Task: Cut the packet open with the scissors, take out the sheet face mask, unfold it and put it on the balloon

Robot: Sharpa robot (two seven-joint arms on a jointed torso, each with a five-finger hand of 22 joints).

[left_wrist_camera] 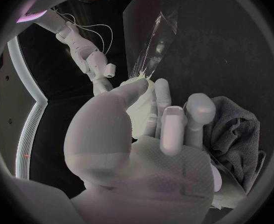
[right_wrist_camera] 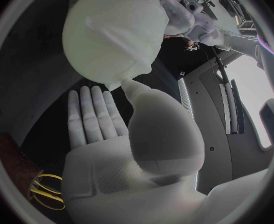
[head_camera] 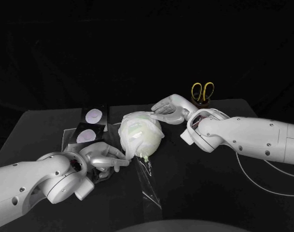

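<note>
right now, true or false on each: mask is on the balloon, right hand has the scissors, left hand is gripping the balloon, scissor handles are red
1. The sheet mask is on the balloon. True.
2. The right hand has the scissors. False: the scissors stand handles up beyond that hand, untouched. The right hand holds nothing, and its fingers lie flat at the balloon's far end.
3. The left hand grips the balloon. False: in the left wrist view its thumb and fingers are beside the balloon's near end.
4. The scissors' handles are red. False: they are yellow.
</note>
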